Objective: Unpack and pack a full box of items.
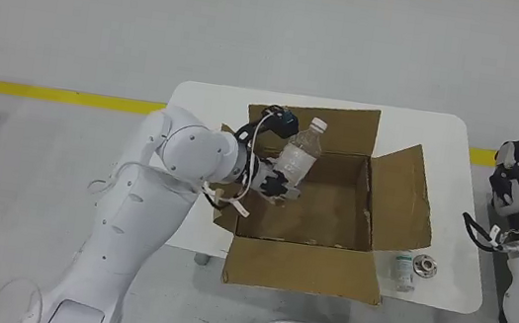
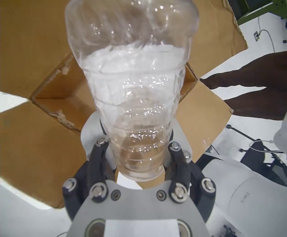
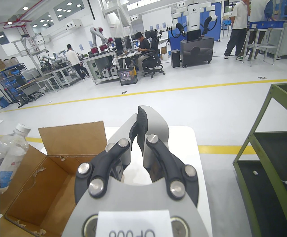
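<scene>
Clear bottle (image 1: 301,153) gripped in left tool (image 1: 278,180) over open box (image 1: 311,224); small jar (image 1: 404,271) on table (image 1: 446,288) beside.

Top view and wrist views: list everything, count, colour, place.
cardboard box: one, brown, open on the table
bottle: one, clear with white cap, held above the box
small container: one, pale, on the table by the box's right corner
round part: one, silvery, beside the small container
table: one, white, under the box
shelf frame: one, green, beside the table
left gripper: one, black, shut on the bottle
right gripper: one, black, shut, beyond the table's edge
</scene>
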You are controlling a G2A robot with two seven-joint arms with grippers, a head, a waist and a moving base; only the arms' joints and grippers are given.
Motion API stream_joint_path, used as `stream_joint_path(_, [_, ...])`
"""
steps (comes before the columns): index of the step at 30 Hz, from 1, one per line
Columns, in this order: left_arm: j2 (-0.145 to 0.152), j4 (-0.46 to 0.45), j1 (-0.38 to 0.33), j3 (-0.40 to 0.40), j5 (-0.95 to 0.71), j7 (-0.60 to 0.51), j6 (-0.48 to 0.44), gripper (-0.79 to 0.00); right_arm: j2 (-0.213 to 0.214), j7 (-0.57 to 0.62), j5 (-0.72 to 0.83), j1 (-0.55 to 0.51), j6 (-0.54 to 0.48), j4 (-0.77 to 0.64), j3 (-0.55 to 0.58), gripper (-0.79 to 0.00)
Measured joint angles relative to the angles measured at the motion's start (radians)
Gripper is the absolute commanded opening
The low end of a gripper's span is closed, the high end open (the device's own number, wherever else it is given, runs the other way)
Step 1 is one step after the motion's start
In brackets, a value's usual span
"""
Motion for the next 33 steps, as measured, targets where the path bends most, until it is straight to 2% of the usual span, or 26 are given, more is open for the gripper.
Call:
stream_joint_path(3, [0.000,0.040,-0.004,0.067,-0.035,0.000,0.027,-0.785,0.003,0.000,0.012,-0.002,-0.004,-0.005,0.002,-0.785])
stream_joint_path(22, [0.001,0.038,-0.004,0.055,-0.033,0.000,0.025,-0.785,0.022,0.014,0.047,-0.014,-0.008,-0.034,-0.003,-0.785])
stream_joint_path(26, [-0.001,0.033,0.028,0.073,-0.045,0.038,0.035,-0.785,0.025,0.013,0.053,-0.014,0.001,-0.036,-0.005,-0.785])
stream_joint_path(33, [-0.018,0.078,0.016,0.147,-0.073,0.001,0.189,-0.785,0.030,0.017,0.063,-0.023,0.016,-0.042,-0.017,-0.785])
